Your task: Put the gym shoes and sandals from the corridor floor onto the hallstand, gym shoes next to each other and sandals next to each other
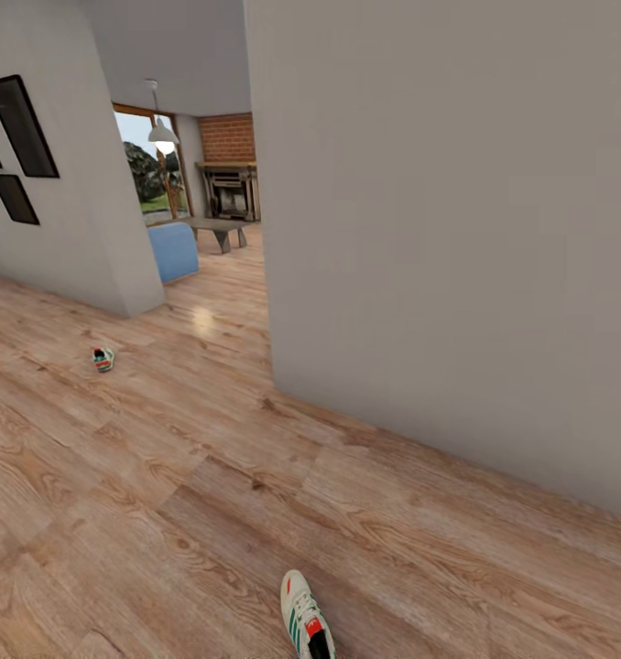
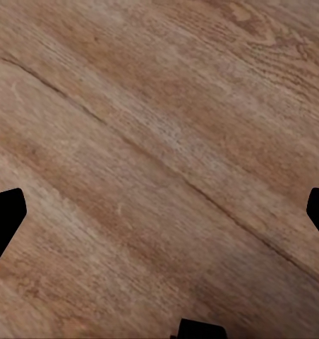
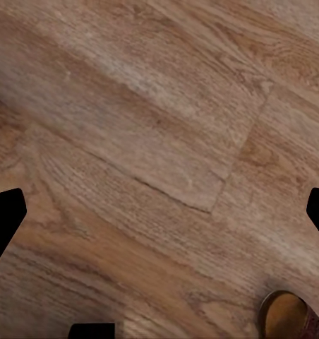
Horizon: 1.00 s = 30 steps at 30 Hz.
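Both claws hang with fingers apart over bare corridor floor, empty for travelling: left gripper; right gripper, a sandal, probably, just beside it; one gym shoe near the grey wall, its mate well beyond.

Two sneakers lie on the wood floor — one close by, one far off. One sandal shows beside the right gripper — partly cut off. Several dark frames hang on the wall.

A grey wall stands ahead, with dark picture frames, blue sofa and brick fireplace beyond.
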### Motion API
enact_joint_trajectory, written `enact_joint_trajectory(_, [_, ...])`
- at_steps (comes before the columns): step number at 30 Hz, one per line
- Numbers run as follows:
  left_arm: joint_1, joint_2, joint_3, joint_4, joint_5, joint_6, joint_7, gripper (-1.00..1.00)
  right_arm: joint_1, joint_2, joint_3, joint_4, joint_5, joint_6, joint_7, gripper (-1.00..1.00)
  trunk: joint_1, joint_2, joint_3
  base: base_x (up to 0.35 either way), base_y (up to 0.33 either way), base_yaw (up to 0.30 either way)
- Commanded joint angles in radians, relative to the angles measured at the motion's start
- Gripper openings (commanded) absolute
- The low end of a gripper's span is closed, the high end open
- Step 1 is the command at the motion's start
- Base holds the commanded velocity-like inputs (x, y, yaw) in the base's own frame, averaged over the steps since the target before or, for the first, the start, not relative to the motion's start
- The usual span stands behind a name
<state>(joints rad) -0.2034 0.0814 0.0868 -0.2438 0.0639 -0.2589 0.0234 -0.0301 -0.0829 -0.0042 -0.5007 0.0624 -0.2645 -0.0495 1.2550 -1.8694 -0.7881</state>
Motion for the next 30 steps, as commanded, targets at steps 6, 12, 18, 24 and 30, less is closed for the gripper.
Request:
enact_joint_trajectory(6, [-0.001,-0.001,-0.001,0.001,0.006,0.001,-0.002,1.0,-0.001,0.0,0.0,0.0,0.006,-0.002,-0.004,1.0,0.023,-0.043,-0.027,0.0,0.0,0.0])
enact_joint_trajectory(12, [-0.002,-0.006,-0.004,0.0,0.005,0.007,-0.002,1.0,-0.001,0.003,0.0,-0.001,0.006,-0.003,-0.004,1.0,0.046,-0.085,-0.05,0.0,0.0,0.0])
enact_joint_trajectory(18, [-0.01,-0.011,-0.007,-0.007,-0.001,0.013,-0.003,1.0,-0.001,0.004,0.001,-0.008,0.007,-0.003,-0.003,1.0,0.069,-0.127,-0.069,0.0,0.0,0.0])
enact_joint_trajectory(24, [-0.043,-0.018,-0.012,-0.025,-0.008,0.02,-0.009,1.0,-0.001,0.005,0.002,-0.088,0.009,0.001,-0.002,1.0,0.092,-0.169,-0.088,0.0,0.0,0.0])
enact_joint_trajectory(30, [-0.132,-0.019,-0.014,-0.056,-0.032,0.095,-0.011,1.0,-0.004,0.004,0.003,-0.222,0.01,0.009,0.001,1.0,0.115,-0.211,-0.107,0.0,0.0,0.0])
